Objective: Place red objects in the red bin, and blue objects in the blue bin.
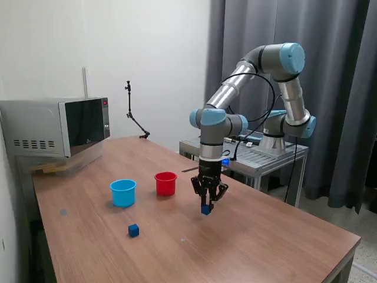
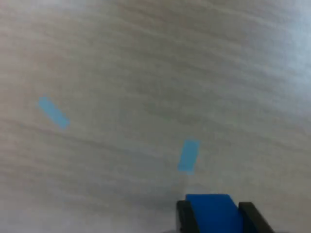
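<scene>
My gripper (image 1: 205, 207) hangs over the middle of the wooden table (image 1: 265, 242), shut on a dark blue cube (image 1: 205, 209) held just above the surface. In the wrist view that blue cube (image 2: 211, 211) sits between the two black fingertips (image 2: 183, 216). A second dark blue cube (image 1: 134, 230) lies on the table toward the exterior view's left, in front of the light blue bin (image 1: 123, 192). The red bin (image 1: 165, 183) stands upright beside the blue bin, to the left of and behind my gripper. No red objects show in the wrist view.
A microwave (image 1: 56, 126) stands at the table's back left corner. A thin black stand (image 1: 134, 118) rises at the back edge. A metal cart (image 1: 259, 156) holds the arm's base behind the table. Two pale blue tape marks (image 2: 188, 155) lie on the wood under the gripper.
</scene>
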`<state>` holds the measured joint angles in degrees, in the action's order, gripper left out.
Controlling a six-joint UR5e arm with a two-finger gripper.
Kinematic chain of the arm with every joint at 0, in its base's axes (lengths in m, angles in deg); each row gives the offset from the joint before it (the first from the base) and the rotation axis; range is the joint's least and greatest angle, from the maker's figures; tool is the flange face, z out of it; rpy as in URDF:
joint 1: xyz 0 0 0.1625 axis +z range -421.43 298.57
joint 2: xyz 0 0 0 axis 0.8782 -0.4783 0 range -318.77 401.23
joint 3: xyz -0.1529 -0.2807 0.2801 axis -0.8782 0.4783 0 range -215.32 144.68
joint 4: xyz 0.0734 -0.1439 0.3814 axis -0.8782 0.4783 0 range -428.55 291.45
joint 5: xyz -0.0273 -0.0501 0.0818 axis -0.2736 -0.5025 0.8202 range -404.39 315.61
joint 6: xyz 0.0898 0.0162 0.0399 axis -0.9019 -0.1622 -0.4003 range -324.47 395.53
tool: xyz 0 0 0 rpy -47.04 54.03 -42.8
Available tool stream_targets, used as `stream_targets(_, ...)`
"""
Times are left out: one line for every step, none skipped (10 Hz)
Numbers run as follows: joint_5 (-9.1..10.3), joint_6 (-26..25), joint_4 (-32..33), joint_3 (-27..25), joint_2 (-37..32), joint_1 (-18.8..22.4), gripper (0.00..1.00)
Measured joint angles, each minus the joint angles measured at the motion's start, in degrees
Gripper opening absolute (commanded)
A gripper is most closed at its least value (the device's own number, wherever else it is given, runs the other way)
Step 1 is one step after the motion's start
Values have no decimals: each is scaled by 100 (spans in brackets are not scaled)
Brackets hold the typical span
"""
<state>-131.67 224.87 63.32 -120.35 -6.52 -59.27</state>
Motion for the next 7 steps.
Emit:
stream_targets(-1, 0, -13, 117, -24, -10, 0)
stream_targets(-1, -2, -62, 230, -51, -30, 0)
stream_targets(-3, -3, -169, 339, -72, -61, 0)
stream_targets(-8, -6, -291, 445, -83, -97, 0)
stream_targets(-14, -10, -393, 542, -89, -127, 0)
stream_targets(-22, -33, -553, 655, -90, -157, 0)
stream_targets(-31, -61, -768, 781, -92, -185, 0)
